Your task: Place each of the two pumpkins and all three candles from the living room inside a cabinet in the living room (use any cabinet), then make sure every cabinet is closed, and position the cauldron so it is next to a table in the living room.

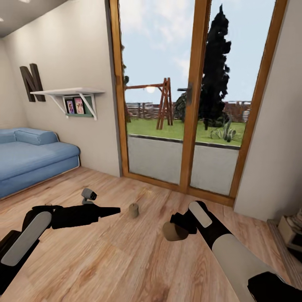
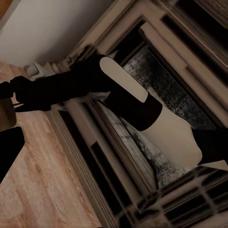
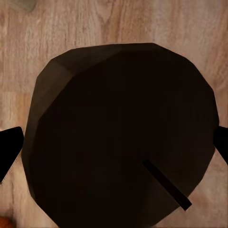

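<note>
- In the head view the right gripper (image 1: pixel 178 226) is clamped on a short stubby grey-beige candle (image 1: pixel 174 231), held above the light wood plank floor (image 1: pixel 126 260) at about 5 o'clock from the picture's centre.
- The right wrist view looks straight onto this held candle's (image 3: pixel 123 133) dark, round end face, with a thin black wick lying across it; black fingertips (image 3: pixel 9 152) show at both of its sides.
- A second short grey-beige candle (image 1: pixel 134 210) stands upright on the floor, at 10 o'clock from the held one and well apart from it.
- The left gripper (image 1: pixel 113 211) points toward that standing candle, its tip near it but not touching; I cannot tell whether its fingers are parted or closed.
- The left wrist view shows the right arm (image 2: pixel 142 104) in black and white in front of a pale, brick-lined fireplace (image 2: pixel 171 95).
- The small grey cylindrical piece at 12 o'clock from the left arm is part of that arm, its wrist camera.
- A blue sofa (image 1: pixel 29 155) stands at 9 o'clock, under a white wall shelf (image 1: pixel 69 92).
- Wood-framed glass doors (image 1: pixel 191 96) at 12 o'clock give onto a lawn with a swing frame.
</note>
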